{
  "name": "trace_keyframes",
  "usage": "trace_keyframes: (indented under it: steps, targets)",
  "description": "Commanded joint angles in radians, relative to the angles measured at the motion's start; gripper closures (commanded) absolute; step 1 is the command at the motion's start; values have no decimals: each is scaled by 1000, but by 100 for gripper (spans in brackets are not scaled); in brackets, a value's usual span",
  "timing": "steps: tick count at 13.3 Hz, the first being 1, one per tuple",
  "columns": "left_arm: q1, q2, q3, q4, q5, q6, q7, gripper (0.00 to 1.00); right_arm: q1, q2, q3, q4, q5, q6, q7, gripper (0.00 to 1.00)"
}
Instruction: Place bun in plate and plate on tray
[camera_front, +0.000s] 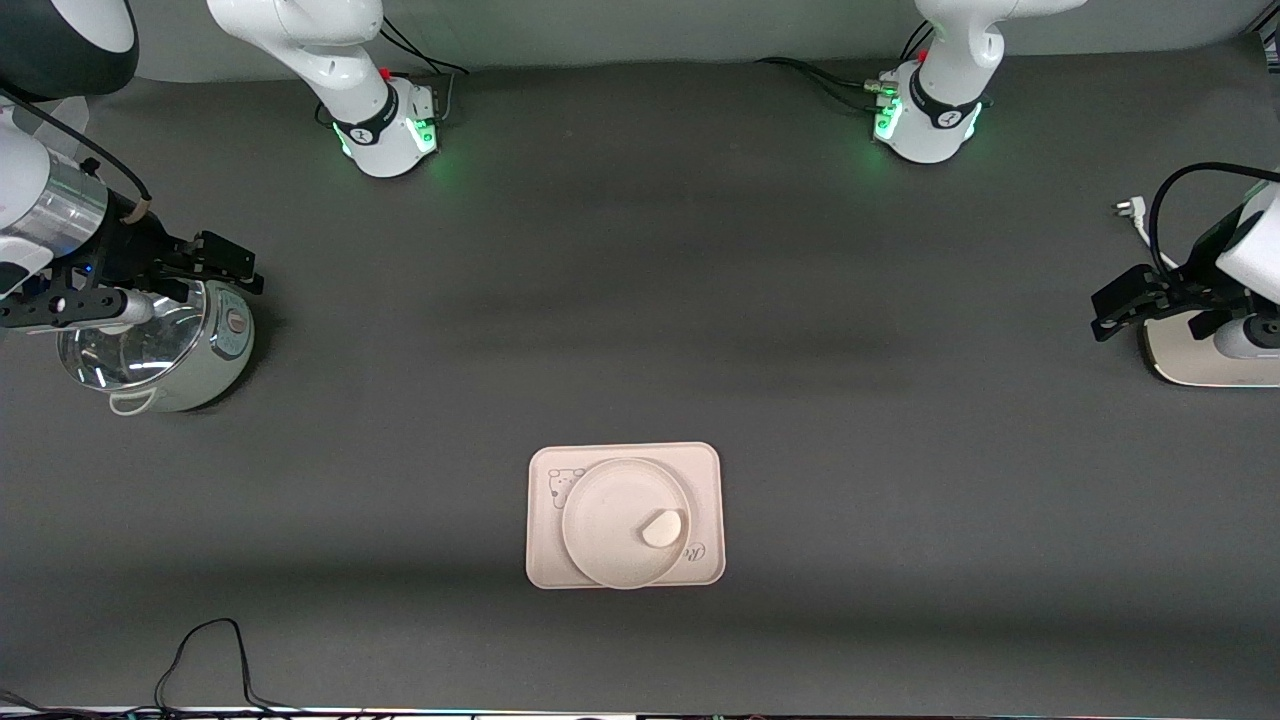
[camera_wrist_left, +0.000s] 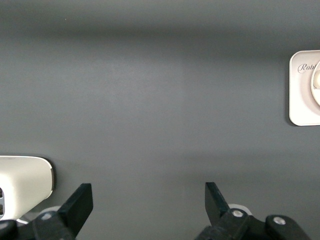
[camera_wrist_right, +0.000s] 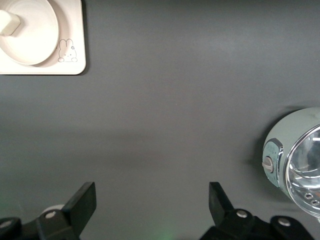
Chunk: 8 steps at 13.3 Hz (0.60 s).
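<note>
Bun (camera_front: 662, 527) on plate (camera_front: 610, 510), plate on tray (camera_front: 540, 560) — the job looks done.
Left hand (camera_front: 1125, 303) and right hand (camera_front: 215, 262) hang released over opposite desk (camera_front: 640, 250) ends, well apart from the tray — apparently waiting.

Open bench (camera_front: 640, 300) lies all round the tray (camera_front: 705, 470); only a lidded pot (camera_front: 165, 350) at the right arm's end and a white appliance (camera_front: 1195, 360) at the left arm's end crowd the edges.
</note>
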Motion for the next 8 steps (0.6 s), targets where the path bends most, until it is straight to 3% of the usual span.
trace_keyframes:
  steps: [1, 8]
  targets:
    - [-3, 14, 4, 38, -5, -28, -10, 0, -8, -33, 5, -33, -47, 30, -6, 0]
    - [0, 21, 4, 35, -7, -30, -8, 0, -5, -46, 5, -27, -36, 18, -18, 0]
